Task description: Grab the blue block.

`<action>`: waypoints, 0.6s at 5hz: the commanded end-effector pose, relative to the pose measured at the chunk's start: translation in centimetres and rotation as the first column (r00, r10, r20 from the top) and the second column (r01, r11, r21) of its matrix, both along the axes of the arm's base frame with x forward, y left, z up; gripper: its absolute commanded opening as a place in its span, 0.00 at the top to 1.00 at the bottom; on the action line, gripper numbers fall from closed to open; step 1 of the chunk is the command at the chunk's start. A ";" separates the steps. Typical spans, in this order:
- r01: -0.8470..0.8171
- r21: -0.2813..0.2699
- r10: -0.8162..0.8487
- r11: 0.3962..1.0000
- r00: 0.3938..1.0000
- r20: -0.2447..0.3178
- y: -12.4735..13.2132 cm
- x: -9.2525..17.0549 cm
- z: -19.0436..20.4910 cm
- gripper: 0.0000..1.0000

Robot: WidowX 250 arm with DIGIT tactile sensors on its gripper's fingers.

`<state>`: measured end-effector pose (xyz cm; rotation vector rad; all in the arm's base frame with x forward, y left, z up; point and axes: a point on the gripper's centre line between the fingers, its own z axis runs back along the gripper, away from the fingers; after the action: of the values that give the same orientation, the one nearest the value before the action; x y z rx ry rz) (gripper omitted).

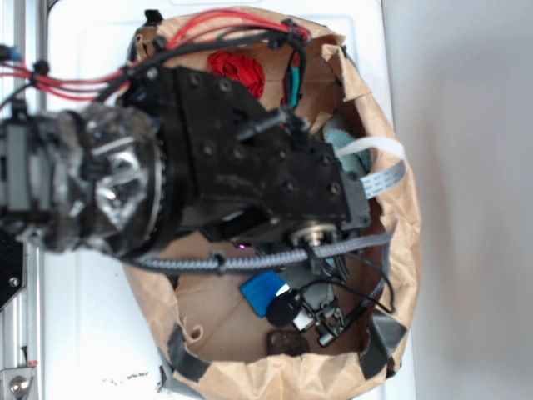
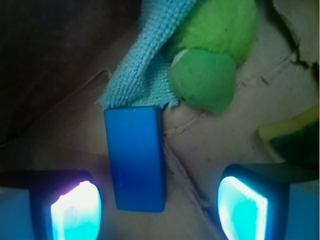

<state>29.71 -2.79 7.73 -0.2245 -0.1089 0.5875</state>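
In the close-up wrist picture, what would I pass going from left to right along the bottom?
Left glowing finger pad → blue block → right glowing finger pad, with the block lying apart from both pads of the open gripper.

I see a teal knit cloth (image 2: 145,65) touching a fuzzy green toy (image 2: 210,55), inside a brown paper bag (image 1: 250,367).

The arm (image 1: 225,158) is covering most of the paper bag's (image 1: 400,250) inside and part of the blue block (image 1: 262,290); the wrist picture's bottom edge is cropping the claw's fingers (image 2: 75,210).
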 end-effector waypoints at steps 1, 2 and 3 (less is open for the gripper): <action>0.037 -0.030 -0.031 0.999 0.988 0.153 -0.5 0.9 1.2 0.00; 0.019 0.009 -0.021 1.000 0.984 0.176 -0.9 2.0 0.3 0.00; -0.002 0.065 -0.009 0.998 0.986 0.166 -1.7 2.8 -1.1 0.00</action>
<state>31.81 -4.22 5.40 -0.1868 -0.2320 0.5629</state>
